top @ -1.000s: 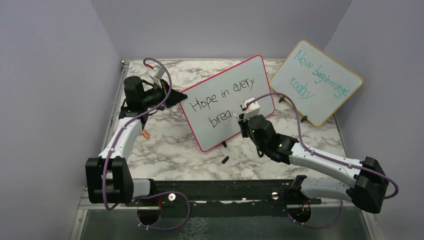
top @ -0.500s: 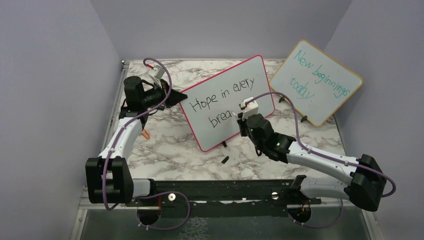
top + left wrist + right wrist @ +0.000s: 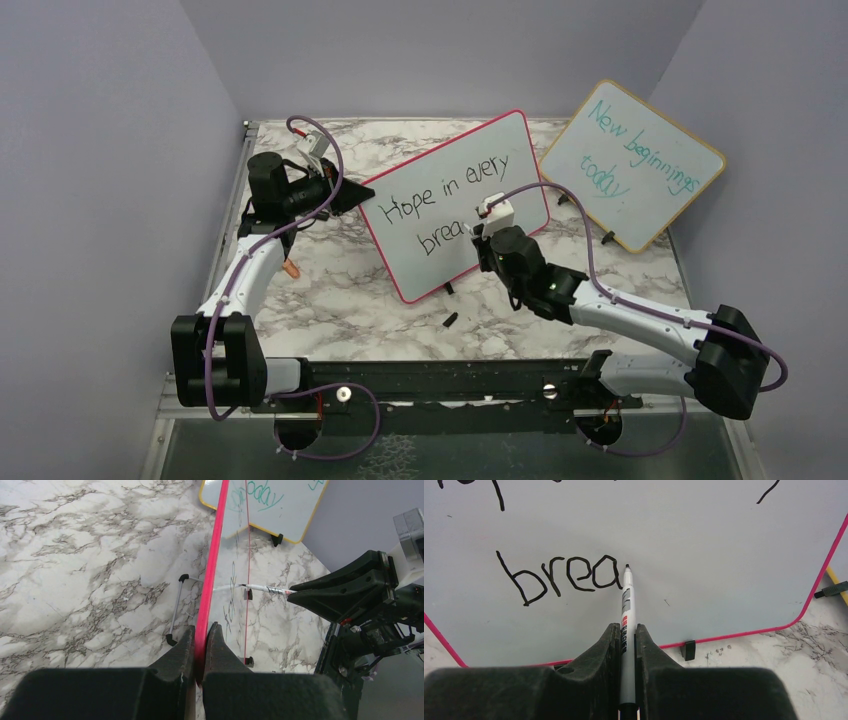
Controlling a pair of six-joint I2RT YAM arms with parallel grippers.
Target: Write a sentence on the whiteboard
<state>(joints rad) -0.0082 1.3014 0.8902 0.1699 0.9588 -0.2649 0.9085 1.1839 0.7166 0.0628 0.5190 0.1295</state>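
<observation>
Four letters of "breath" are down, so the sentence (image 3: 447,205) stands mid-word. Your right pincer (image 3: 626,632) pinches the marker (image 3: 626,600), tip at the a's two o'clock. Your left pincer (image 3: 201,635) clamps the nine-o'clock edge of the whiteboard (image 3: 420,270), mid-desk (image 3: 340,300). Next is likely the "t", which calls for light, steady pressure.

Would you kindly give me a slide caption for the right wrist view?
Right gripper holding a marker, tip beside the unfinished word "brea" on the pink-framed whiteboard.

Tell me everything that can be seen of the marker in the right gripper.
The marker is a thin white pen with a black tip and grey and red print on its barrel. The right gripper is shut on its lower barrel, so its rear end is hidden. It points at the whiteboard, with the tip at the surface just right of the black letters "brea", seemingly touching it.
</observation>
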